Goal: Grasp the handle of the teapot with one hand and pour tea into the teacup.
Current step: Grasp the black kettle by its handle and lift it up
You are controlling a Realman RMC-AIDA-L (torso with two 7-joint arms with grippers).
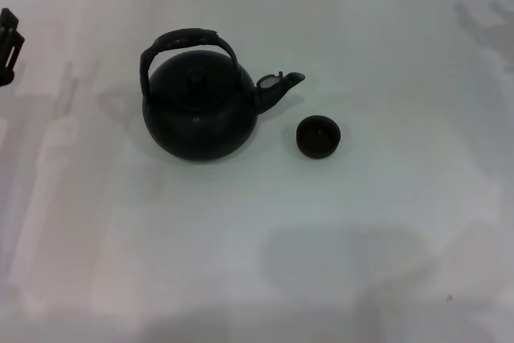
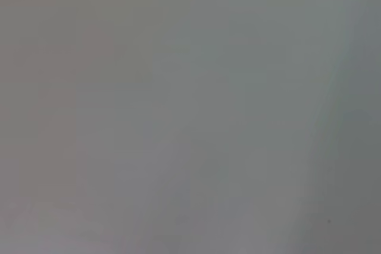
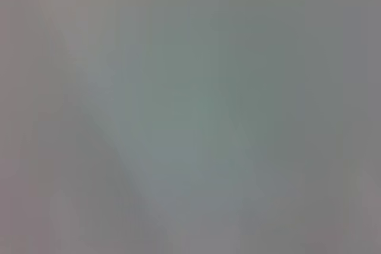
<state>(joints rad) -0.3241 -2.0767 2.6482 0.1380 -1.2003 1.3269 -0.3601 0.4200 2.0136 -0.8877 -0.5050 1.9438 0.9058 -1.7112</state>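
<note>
The black round teapot [image 1: 201, 114] stands upright on the white table, a little left of centre in the head view. Its arched handle [image 1: 186, 40] rises over the knobbed lid, and its spout [image 1: 281, 83] points right. Just beyond the spout, slightly nearer to me, sits the small dark teacup [image 1: 319, 136], apart from the pot. At the far left edge only a dark piece of my left gripper [image 1: 8, 42] shows, well away from the teapot. My right gripper is out of view. Both wrist views show only plain pale surface.
The white table [image 1: 257, 263] stretches around the pot and cup. Faint shadows lie on it at the front and at the far right.
</note>
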